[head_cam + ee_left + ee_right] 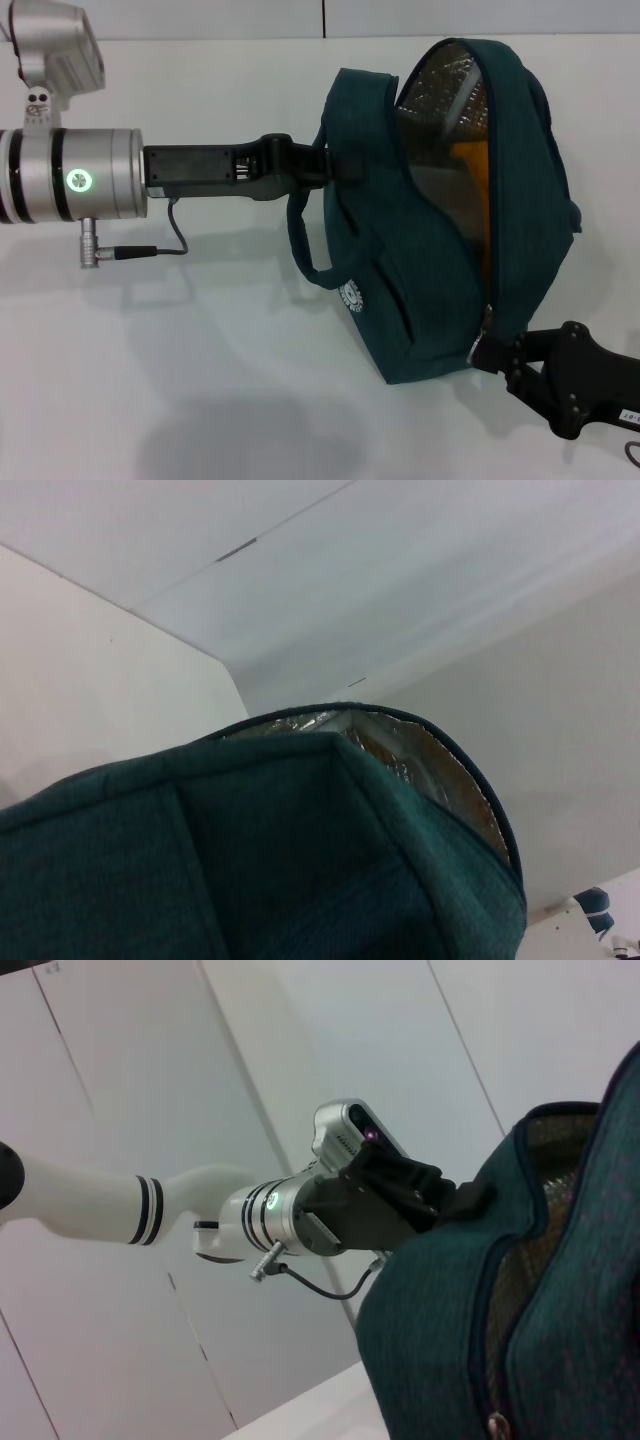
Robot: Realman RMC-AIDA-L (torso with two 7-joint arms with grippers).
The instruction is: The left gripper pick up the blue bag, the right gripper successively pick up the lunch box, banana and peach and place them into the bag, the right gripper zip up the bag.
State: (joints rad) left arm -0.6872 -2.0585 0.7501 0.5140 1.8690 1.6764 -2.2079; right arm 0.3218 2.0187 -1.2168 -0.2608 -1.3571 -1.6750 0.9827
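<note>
Left gripper point(325, 165) grips the blue bag point(420, 300) by its top edge, bag resting on the table point(200, 380). Right gripper point(492, 352) pinches the zipper pull at the bag's lower corner. Bag mouth open w/ silver lining — something orange inside, can't tell what.

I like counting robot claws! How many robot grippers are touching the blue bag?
2. The left gripper holds the blue bag at its upper left edge in the head view. The right gripper is at the zipper at the bag's lower right corner.
</note>
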